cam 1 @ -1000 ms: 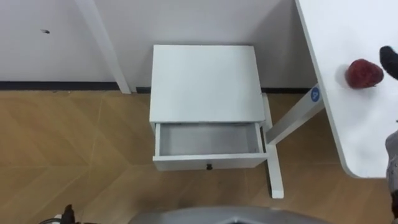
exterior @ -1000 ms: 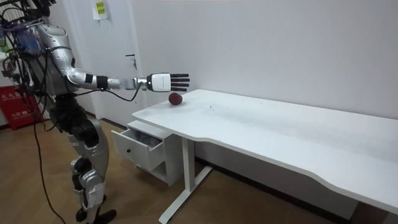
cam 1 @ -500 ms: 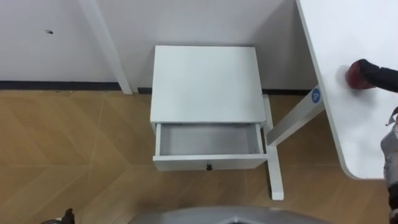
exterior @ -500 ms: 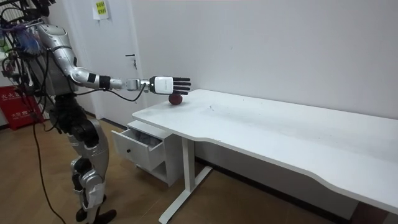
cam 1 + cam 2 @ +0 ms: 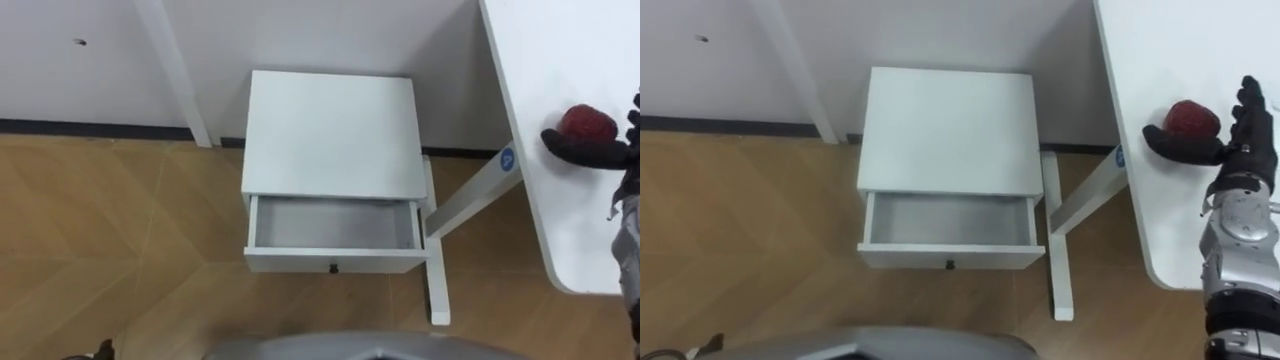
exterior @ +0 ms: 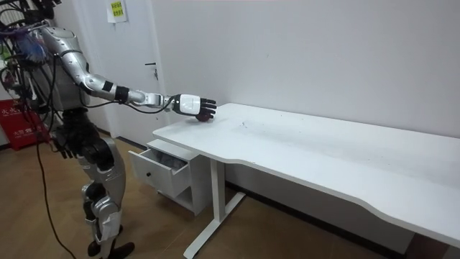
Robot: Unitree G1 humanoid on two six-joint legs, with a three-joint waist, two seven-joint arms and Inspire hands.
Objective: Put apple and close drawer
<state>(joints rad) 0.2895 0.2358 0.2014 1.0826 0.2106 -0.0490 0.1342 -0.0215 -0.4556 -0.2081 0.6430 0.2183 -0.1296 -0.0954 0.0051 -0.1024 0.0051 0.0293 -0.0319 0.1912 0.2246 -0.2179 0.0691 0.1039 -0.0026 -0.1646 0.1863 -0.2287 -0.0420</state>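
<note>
Apple (image 5: 1192, 117) is sitting on the white desk (image 5: 1160, 50), close to the desk's near edge, at about 2 o'clock in your eye views.

Going from left to right, the robot is standing on the wood floor (image 5: 120, 240), facing the wall with the cabinet in front of it. In the room view its left hand (image 6: 63, 147) is hanging down beside its hip, and you cannot tell that hand's state.

At the centre of your eye views the white bedside cabinet (image 5: 330, 135) is standing against the wall. Its drawer (image 5: 335, 225) is pulled out toward 6 o'clock, showing a pale, bare inside. A small dark knob (image 5: 333, 268) is sitting in the middle of the drawer front.

Just beside the cabinet, at its 3 o'clock side, the desk leg (image 5: 465, 195) is slanting up under the desk top. The desk is filling the 1 to 3 o'clock part of your view.

The right arm is reaching out over the desk, and in the room view it is stretching toward the room view's right. The right hand (image 5: 1225, 152) is open round the apple. The thumb is lying against the apple's 7 o'clock side and the fingers are open beside its 3 o'clock side. The apple is resting on the desk, well apart from the drawer.
</note>
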